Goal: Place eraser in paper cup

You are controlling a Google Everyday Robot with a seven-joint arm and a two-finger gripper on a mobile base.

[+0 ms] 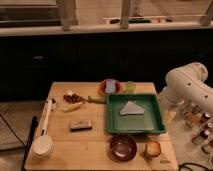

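Camera view: pincer (170, 116) beside green tray (134, 131)

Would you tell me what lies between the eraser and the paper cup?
Bare tabletop only, in the camera view; the hand sits beside the green tray.

Office-like room (glazed wall (95, 12), wooden table (65, 145), bowl (122, 146)), gripper (169, 111) beside green tray (134, 128).

A wooden table (95, 156) carries a green tray (134, 128) with a pale folded sheet (131, 108) inside (cloth or paper, hard to say). Behind the tray sit an orange plate (102, 89) bearing a blue sponge (110, 86) and, just beside it, a green cup (130, 86). A banana (70, 106) lies at the left, and a dark bowl (123, 146) sits in front. The gripper (170, 116) hangs at the table's right edge.
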